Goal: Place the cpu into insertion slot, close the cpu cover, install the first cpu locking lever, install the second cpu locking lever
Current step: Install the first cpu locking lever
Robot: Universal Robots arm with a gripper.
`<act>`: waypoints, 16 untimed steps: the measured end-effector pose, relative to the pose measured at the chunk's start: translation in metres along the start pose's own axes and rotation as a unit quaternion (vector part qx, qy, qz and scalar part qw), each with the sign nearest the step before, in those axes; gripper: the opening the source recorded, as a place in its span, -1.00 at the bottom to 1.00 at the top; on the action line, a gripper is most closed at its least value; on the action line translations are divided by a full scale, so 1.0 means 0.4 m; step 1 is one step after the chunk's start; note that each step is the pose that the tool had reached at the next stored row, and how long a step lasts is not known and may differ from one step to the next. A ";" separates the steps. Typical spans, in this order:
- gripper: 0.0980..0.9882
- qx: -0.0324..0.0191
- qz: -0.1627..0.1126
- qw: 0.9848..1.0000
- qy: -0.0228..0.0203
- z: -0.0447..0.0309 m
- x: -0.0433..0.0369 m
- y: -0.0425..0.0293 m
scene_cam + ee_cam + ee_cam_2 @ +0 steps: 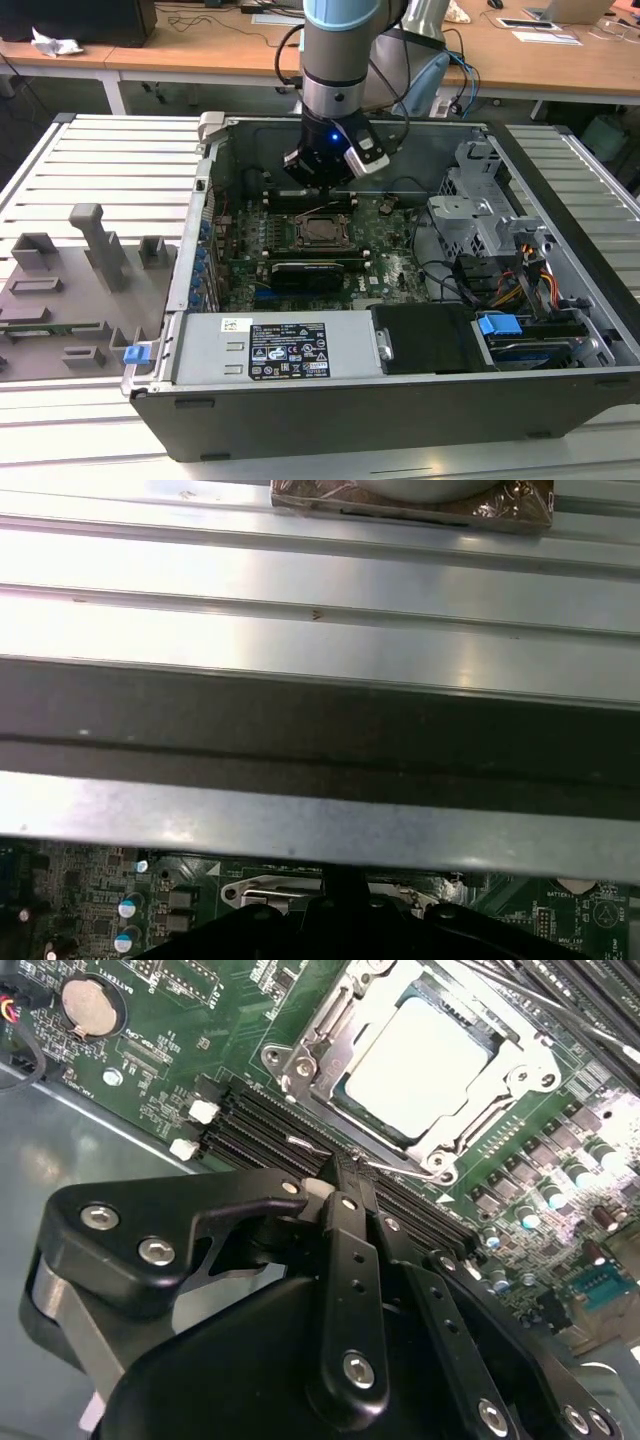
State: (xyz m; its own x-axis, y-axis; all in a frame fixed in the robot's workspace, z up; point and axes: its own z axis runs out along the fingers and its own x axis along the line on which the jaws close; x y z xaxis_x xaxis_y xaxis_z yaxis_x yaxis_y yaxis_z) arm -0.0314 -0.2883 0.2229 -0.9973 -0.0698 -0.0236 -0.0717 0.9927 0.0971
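The cpu point(420, 1060) lies in the socket, its pale silver top facing up. The cpu cover point(305, 1060), a thin metal frame, sits flat around it. In the exterior view the socket point(322, 230) is mid-motherboard in the open computer case. My gripper point(322, 190) hangs just behind it. In the second wrist view the gripper point(347, 1165) is shut, its narrow black tips together at the socket's edge. The tips touch the end of a thin wire locking lever point(400, 1168) that runs along that edge. Nothing else is held.
Black memory slots point(250, 1130) run beside the socket and a coin battery point(90, 1005) sits further off. A drive cage point(490, 215) with cables stands at the exterior view's right. The power supply point(280, 345) is in front. A grey fixture plate point(70, 290) lies outside the case.
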 end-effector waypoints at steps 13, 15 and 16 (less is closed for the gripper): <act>-0.98 0.000 0.000 1.000 0.000 0.024 -0.030 -0.001; -0.98 0.000 0.000 1.000 0.000 0.028 -0.033 -0.002; -0.98 0.000 0.000 1.000 0.000 0.029 -0.033 -0.002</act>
State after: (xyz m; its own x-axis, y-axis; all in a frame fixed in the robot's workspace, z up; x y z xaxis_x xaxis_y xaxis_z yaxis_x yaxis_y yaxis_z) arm -0.0180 -0.2870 0.2114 -0.9973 -0.0698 -0.0236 -0.0718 0.9927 0.0971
